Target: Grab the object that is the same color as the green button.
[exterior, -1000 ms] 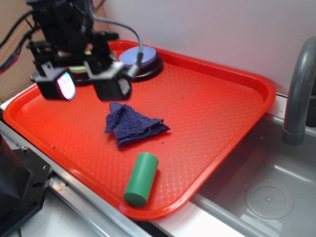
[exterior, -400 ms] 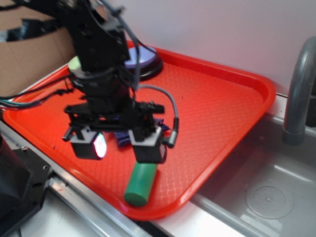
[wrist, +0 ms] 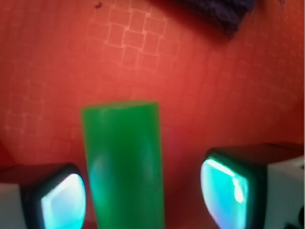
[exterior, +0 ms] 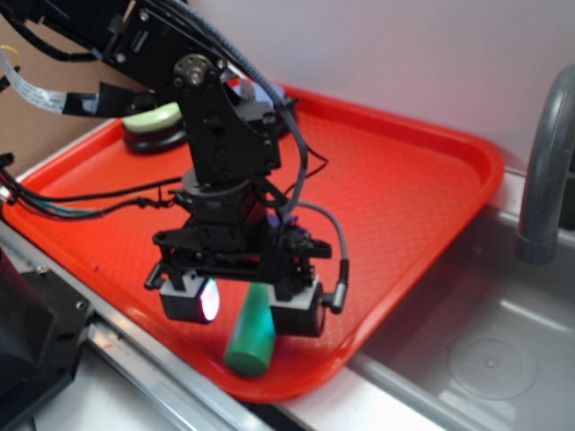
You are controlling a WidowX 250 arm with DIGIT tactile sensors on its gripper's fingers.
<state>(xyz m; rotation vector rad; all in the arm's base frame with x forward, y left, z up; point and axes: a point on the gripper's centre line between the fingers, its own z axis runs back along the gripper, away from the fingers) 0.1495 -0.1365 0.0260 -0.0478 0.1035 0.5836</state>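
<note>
The green cylinder (exterior: 250, 334) lies on the red tray (exterior: 404, 189) near its front edge. In the wrist view the cylinder (wrist: 125, 164) runs lengthwise between my two glowing pads (wrist: 64, 200), close to the left one, with a gap to the right one. My gripper (exterior: 247, 310) is low over it and open, a finger on each side of it. The green button (exterior: 153, 121) stands at the tray's back left corner.
A dark blue cloth (wrist: 217, 12) lies just beyond the cylinder, mostly hidden behind the arm in the exterior view. A grey sink basin (exterior: 485, 350) and a faucet post (exterior: 539, 180) are to the right. The tray's front rim (exterior: 269, 386) is close below the cylinder.
The arm has come down from the back left of the tray to the front, and the open fingers now straddle the green cylinder. The cylinder has not moved.
</note>
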